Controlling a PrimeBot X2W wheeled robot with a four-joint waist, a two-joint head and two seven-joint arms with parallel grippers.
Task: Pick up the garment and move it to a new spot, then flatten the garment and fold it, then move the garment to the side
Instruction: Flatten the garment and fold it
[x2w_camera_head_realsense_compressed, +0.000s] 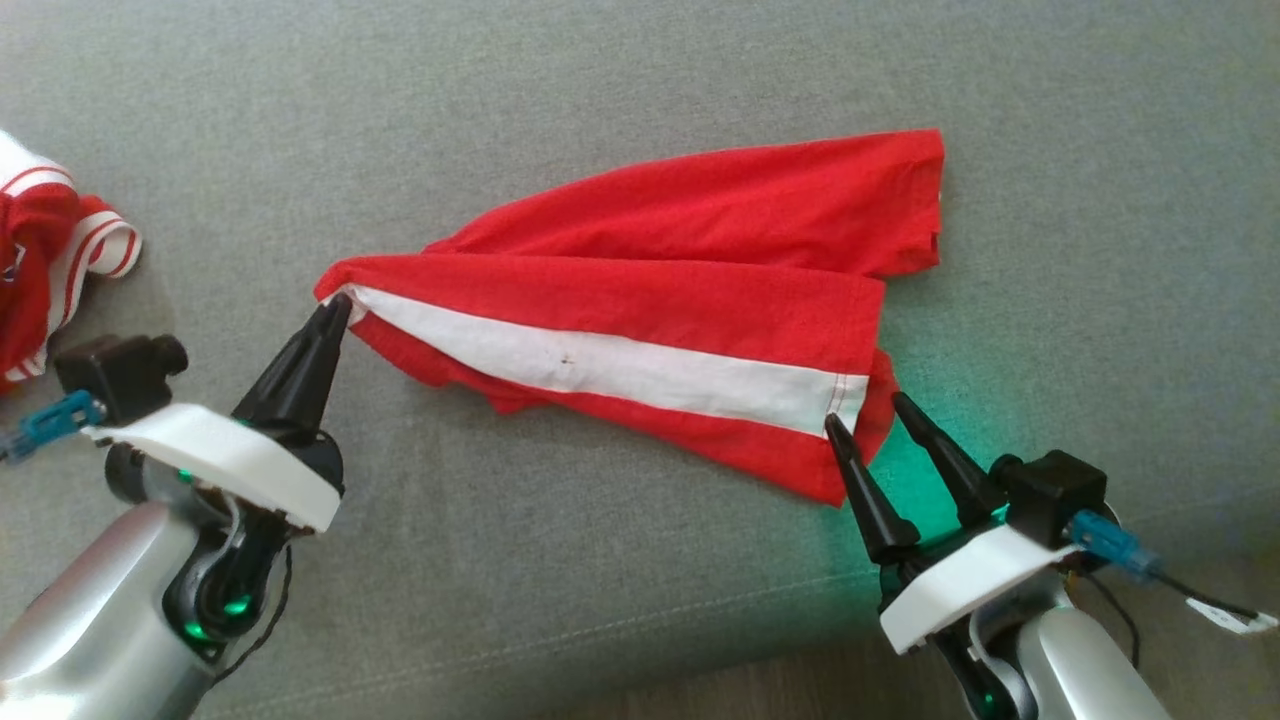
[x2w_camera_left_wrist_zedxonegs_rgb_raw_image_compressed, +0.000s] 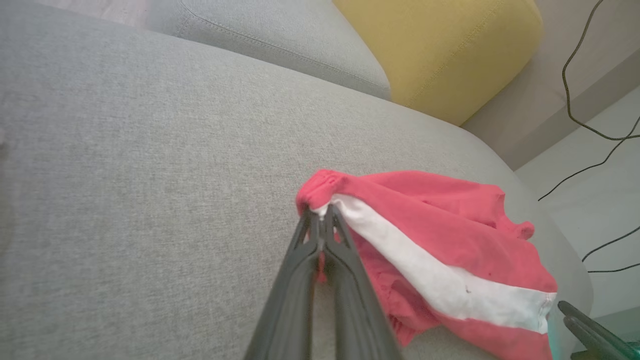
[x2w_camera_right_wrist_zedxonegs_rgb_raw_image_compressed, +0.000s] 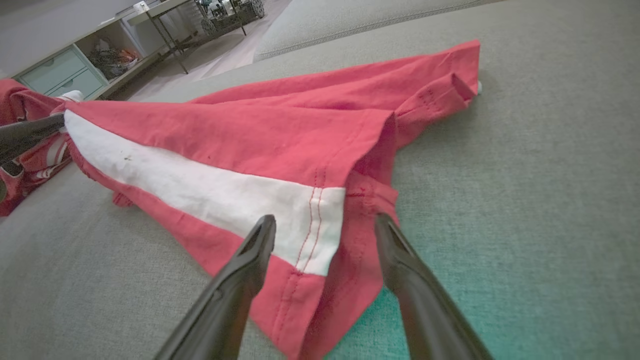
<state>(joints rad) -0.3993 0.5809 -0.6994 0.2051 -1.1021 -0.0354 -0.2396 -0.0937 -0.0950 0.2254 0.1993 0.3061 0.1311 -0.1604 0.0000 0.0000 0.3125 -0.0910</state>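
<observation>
Head view shows the red garment (x2w_camera_head_realsense_compressed: 650, 290) with a broad white stripe lying on the grey sofa seat (x2w_camera_head_realsense_compressed: 600, 100). It spreads slantwise from centre-left to the upper right, its layers loosely overlapped and creased. The left pincer (x2w_camera_head_realsense_compressed: 335, 312) is closed on the garment's left tip, fingers pressed together with the cloth bunched between them. The left wrist view agrees, with red and white fabric pinched at the fingertips.

The right pincer (x2w_camera_head_realsense_compressed: 864, 409) stands open at the garment's lower right end. One finger lies at the hem of the white stripe, the other just beside the red edge. In the right wrist view the hem, with its double red stitching, lies between the spread fingers and is gripped by neither. A green glow falls on the sofa under that pincer.

At the far left of the seat, well apart, lies a second red garment (x2w_camera_head_realsense_compressed: 40, 250) with white-striped cuffs. The left wrist view has a yellow cushion (x2w_camera_left_wrist_zedxonegs_rgb_raw_image_compressed: 440, 50) beyond the grey seat.
</observation>
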